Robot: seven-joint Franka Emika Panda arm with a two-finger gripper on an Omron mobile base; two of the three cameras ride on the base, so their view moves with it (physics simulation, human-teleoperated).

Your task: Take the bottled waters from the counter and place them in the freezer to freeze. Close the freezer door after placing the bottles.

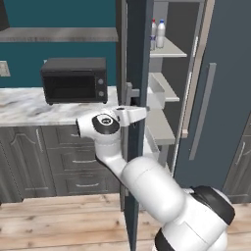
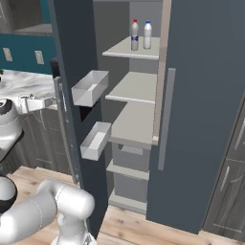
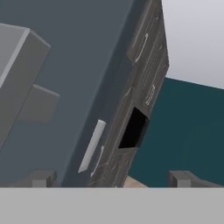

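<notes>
The two bottled waters stand upright side by side on the freezer's top shelf (image 2: 129, 50): the red-capped one (image 2: 135, 34) on the left and the blue-capped one (image 2: 147, 34) on the right. They also appear in the left base view (image 1: 157, 33). The freezer door (image 2: 72, 43) stands wide open, edge-on in the left base view (image 1: 138, 49). My gripper (image 1: 138, 112) is at the door's outer side near mid height, close to its long grey handle (image 3: 17, 83). In the hand view the gripper (image 3: 111, 178) is open, its fingertips (image 3: 43, 178) wide apart, the left one in front of the slate door face and the right one in front of the teal wall.
White bins (image 2: 91, 88) hang on the door's inner side. The plain neighbouring door (image 2: 206, 95) is closed on the right. A black microwave (image 1: 74, 81) sits on the marble counter (image 1: 24, 108) left of the freezer, above dark drawers (image 1: 73, 162). The floor is wood (image 1: 59, 225).
</notes>
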